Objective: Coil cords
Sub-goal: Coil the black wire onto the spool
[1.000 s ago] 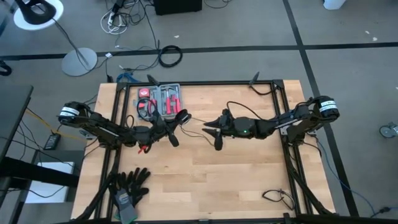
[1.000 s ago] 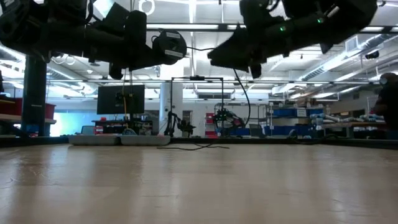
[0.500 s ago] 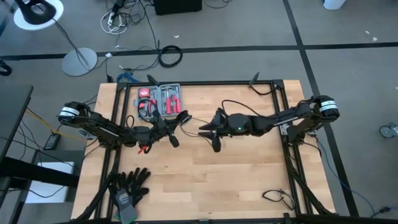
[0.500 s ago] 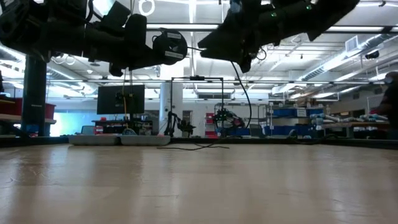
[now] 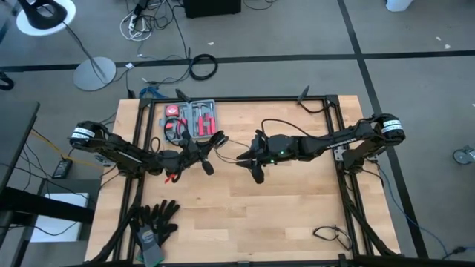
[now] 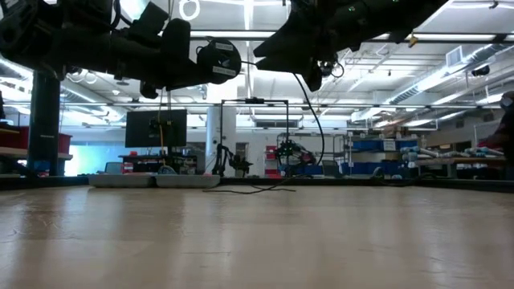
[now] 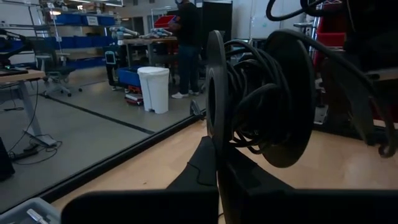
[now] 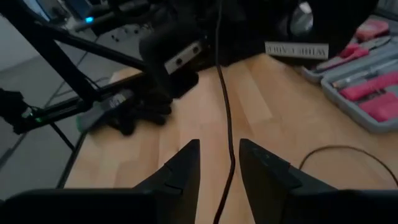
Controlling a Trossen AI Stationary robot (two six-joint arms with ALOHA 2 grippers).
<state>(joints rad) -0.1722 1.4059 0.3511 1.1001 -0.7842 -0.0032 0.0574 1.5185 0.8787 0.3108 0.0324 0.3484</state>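
Overhead, the wooden table [image 5: 245,215] fills the middle of the scene, framed by dark rails, with both arms reaching in toward its centre from the left and right edges. Near the far edge, left of centre, lies an open tool case [image 5: 194,117] with red-handled tools, and a pair of black gloves [image 5: 154,222] sits at the near left corner.

The left gripper [image 5: 202,148] hangs above the table left of centre, its fingers together on a round black spool [image 7: 261,106] (the puck-like disc at the cord's end), which has loops of the thin wire wound between its two flat faces. In the low view the spool [image 6: 218,60] shows high above the tabletop, held out at the tip of the left arm.

The right gripper [image 5: 249,159] hovers just right of the spool, near the table's centre, with a short gap between the two grippers. Its fingers [image 8: 180,171] stand apart, and the cord [image 8: 225,118] runs between them without visibly being pinched; the wrist view does not settle whether either finger touches it.

From the spool the thin black cord [image 5: 278,126] crosses to the right gripper, and in the low view droops in a long curve [image 6: 315,120] down to the tabletop, where a stretch lies flat.
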